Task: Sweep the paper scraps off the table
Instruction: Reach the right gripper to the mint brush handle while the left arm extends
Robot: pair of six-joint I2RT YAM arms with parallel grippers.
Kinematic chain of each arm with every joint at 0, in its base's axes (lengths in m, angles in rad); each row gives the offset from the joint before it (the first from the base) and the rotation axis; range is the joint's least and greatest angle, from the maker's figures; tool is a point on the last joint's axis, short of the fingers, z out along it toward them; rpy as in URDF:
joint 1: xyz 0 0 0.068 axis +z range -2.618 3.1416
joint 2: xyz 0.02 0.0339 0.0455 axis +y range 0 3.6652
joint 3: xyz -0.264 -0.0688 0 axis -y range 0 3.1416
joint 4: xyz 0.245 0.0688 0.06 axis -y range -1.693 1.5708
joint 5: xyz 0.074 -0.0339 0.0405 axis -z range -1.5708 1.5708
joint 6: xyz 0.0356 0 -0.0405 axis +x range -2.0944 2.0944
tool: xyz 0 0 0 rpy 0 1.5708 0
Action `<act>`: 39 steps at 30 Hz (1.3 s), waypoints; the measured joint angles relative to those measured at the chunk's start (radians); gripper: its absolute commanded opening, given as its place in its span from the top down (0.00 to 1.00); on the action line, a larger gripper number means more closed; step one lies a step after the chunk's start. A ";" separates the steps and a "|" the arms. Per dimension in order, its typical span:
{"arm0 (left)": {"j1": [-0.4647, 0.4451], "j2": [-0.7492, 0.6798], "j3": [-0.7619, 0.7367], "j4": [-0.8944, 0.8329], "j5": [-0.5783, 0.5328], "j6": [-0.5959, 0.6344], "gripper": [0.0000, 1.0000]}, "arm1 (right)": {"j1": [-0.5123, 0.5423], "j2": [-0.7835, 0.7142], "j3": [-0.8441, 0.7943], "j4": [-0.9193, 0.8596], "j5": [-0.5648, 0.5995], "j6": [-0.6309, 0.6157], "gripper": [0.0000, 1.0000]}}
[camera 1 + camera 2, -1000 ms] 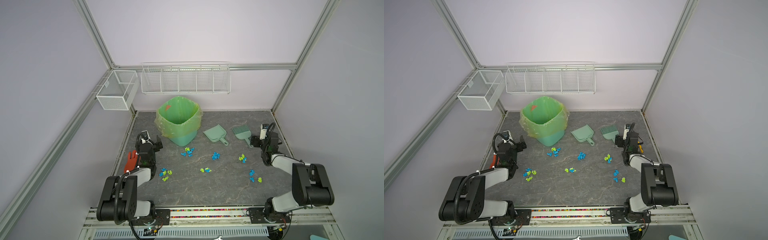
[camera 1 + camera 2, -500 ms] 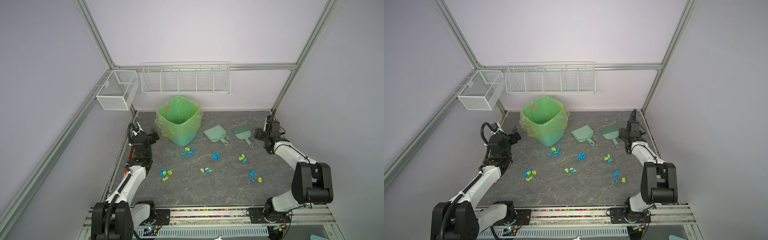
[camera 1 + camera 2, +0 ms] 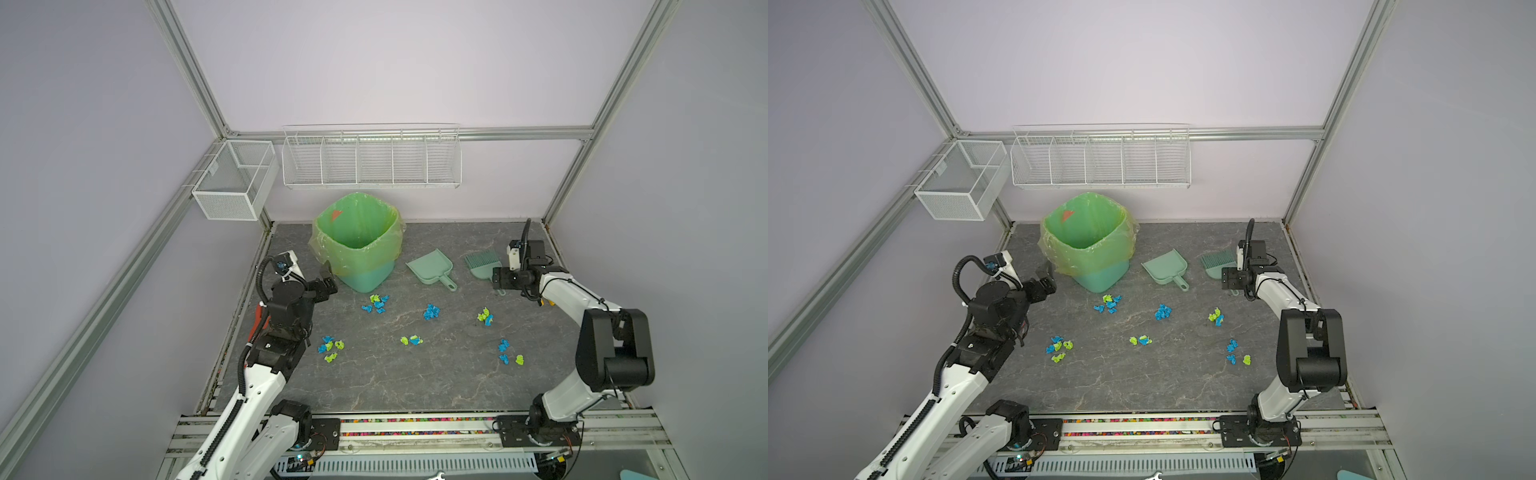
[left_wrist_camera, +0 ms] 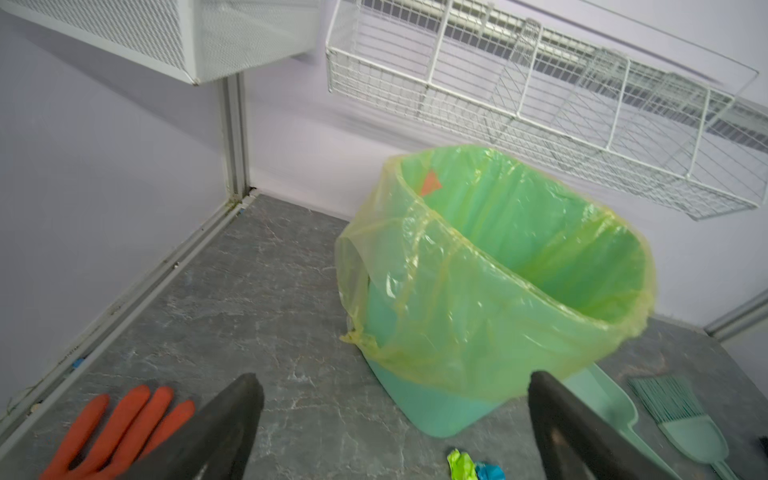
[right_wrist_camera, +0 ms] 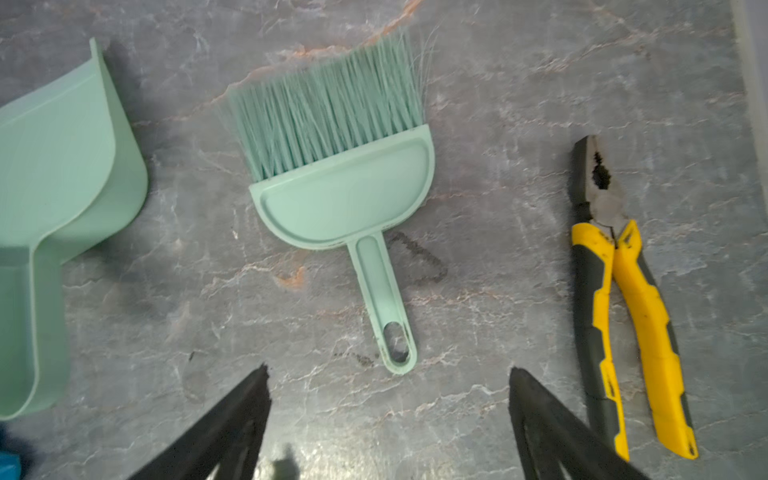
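Observation:
Paper scraps, bright blue and lime green, lie in small clusters on the dark grey table [image 3: 415, 374]: near the bin [image 3: 376, 303], mid-table [image 3: 431, 311], right of that [image 3: 484, 316], and nearer the front [image 3: 331, 348] [image 3: 411, 340] [image 3: 509, 352]. A mint brush [image 5: 340, 166] and mint dustpan [image 3: 430, 270] lie flat at the back. My right gripper [image 5: 390, 369] [image 3: 498, 282] hangs open over the brush handle's end, holding nothing. My left gripper [image 4: 395, 376] [image 3: 326, 282] is open and empty, raised beside the bin, with one scrap pair [image 4: 461, 465] below it.
A teal bin with a green liner [image 3: 357, 245] stands at the back left. An orange-red glove [image 4: 116, 428] lies by the left rail. Yellow-handled pliers [image 5: 623, 299] lie beside the brush near the right edge. Two white wire baskets [image 3: 370, 158] [image 3: 232, 183] hang on the walls.
Both arms have moved. The left gripper rose and moved back toward the bin. The right gripper moved slightly left over the brush handle.

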 measured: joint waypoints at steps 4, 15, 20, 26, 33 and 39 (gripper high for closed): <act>-0.101 -0.043 0.004 -0.074 0.004 -0.039 0.01 | 0.007 0.025 0.011 -0.013 -0.002 -0.029 0.05; -0.463 0.124 0.101 -0.063 0.028 -0.053 0.01 | 0.009 0.072 0.019 -0.026 -0.016 -0.084 0.01; -0.476 0.238 0.138 -0.054 0.048 -0.047 0.01 | 0.009 0.116 0.039 -0.031 -0.019 -0.111 0.08; -0.478 0.346 0.226 -0.008 0.060 -0.029 0.01 | 0.005 0.172 0.057 -0.033 -0.021 -0.119 0.14; -0.482 0.462 0.289 0.025 0.069 -0.001 0.01 | -0.007 0.222 0.099 -0.039 -0.037 -0.122 0.24; -0.482 0.596 0.414 -0.005 0.121 -0.006 0.01 | -0.016 0.277 0.138 -0.049 -0.051 -0.121 0.28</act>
